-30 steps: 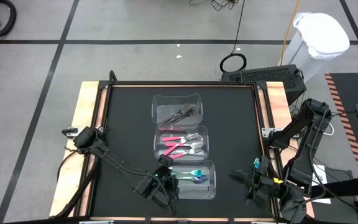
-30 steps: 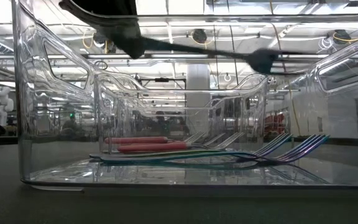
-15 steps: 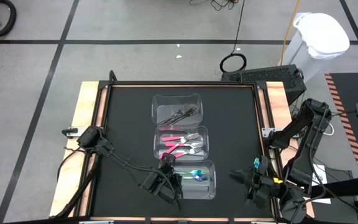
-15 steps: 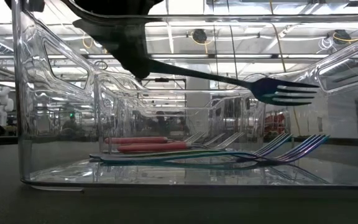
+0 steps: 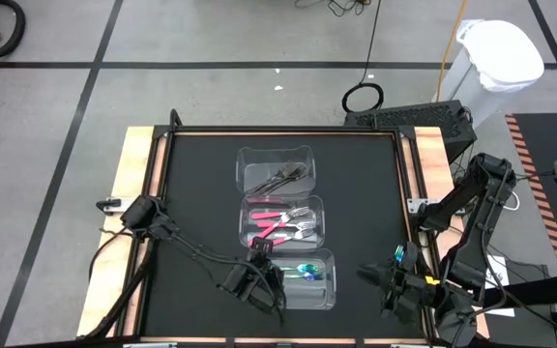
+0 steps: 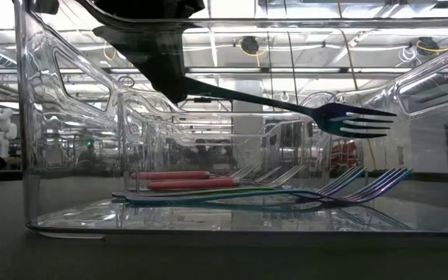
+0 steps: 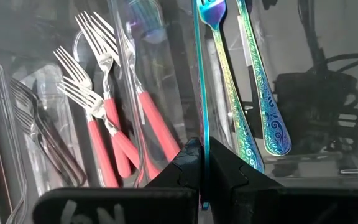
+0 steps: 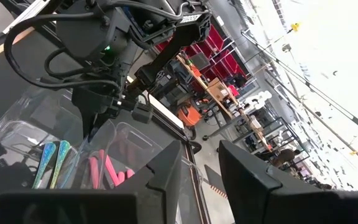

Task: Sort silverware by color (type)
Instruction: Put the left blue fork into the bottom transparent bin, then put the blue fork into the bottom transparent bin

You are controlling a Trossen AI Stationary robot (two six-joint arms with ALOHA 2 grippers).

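Compared with one second ago, the teal fork (image 6: 341,118) is now further over the nearest container (image 5: 329,290), its tines clear in the low view, held level above two teal forks (image 7: 263,106) lying on the bottom. The left gripper (image 5: 259,280) is clenched on this fork's handle and hangs just inside the container's left wall, with free room under the fork. In the middle container (image 5: 319,224) lie the pink forks (image 5: 277,224), in the far container (image 5: 307,158) the grey forks (image 5: 283,176). The right gripper (image 5: 373,275) waits near the table's (image 5: 191,193) right edge, well apart, fingers partly apart and empty.
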